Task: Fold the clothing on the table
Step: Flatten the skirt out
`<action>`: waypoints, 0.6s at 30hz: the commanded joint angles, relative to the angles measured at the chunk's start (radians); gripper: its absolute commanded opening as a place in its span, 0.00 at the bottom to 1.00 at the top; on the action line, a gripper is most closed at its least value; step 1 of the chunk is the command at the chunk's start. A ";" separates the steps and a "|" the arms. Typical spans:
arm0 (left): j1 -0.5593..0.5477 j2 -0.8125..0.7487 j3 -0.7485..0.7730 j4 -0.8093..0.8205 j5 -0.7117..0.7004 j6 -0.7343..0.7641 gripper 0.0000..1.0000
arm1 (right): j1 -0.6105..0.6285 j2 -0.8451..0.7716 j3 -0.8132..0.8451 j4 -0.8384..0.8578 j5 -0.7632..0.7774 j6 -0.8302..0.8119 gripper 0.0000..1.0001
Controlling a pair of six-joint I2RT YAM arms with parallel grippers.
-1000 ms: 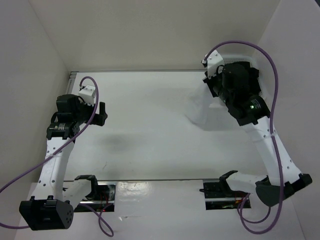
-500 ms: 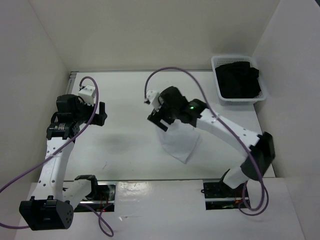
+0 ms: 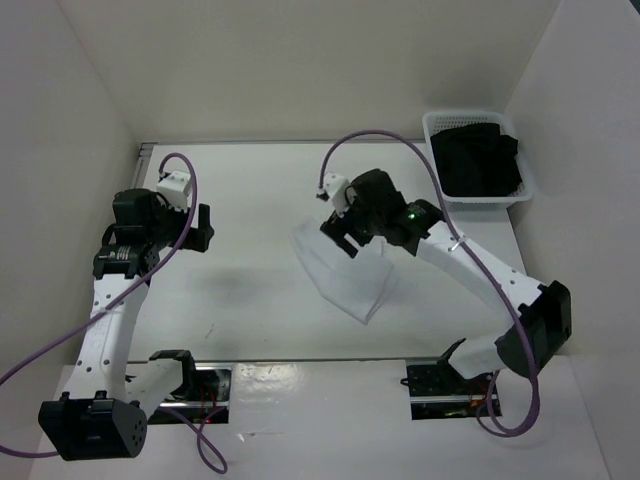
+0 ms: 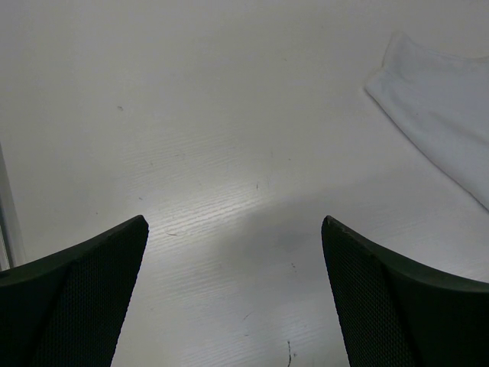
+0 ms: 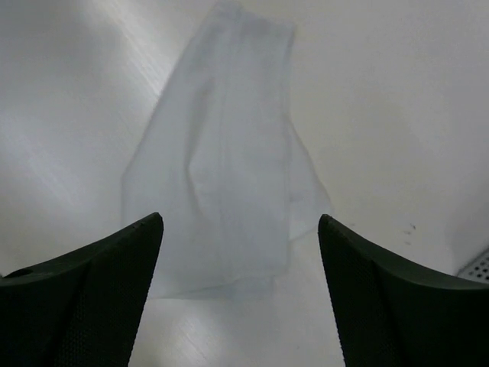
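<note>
The top external camera sits high above and behind the near edge, looking down over the whole table (image 3: pixel 250 300) and taking in the clothing (image 3: pixel 345 285) at its middle and the basket (image 3: pixel 460 114) in the far right corner. The left wrist camera looks down at the table from close by, past the left gripper (image 4: pixel 234 222), and catches only a corner of the clothing (image 4: pixel 443 115) at its upper right edge. The right wrist camera, likewise close and facing down past the right gripper (image 5: pixel 238 218), frames the clothing (image 5: pixel 221 183) nearly whole, so the clothing and the table around it are what all three views share.
</note>
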 commanded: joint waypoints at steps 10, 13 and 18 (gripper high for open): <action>-0.004 0.101 0.053 -0.029 -0.011 0.003 1.00 | -0.362 0.099 -0.132 -0.001 -0.053 -0.032 0.66; -0.004 0.101 0.053 -0.040 -0.011 0.003 1.00 | -0.362 0.125 -0.132 -0.001 -0.097 -0.043 0.65; -0.004 0.092 0.053 -0.040 -0.011 0.012 1.00 | -0.362 0.157 -0.132 -0.040 -0.188 -0.104 0.63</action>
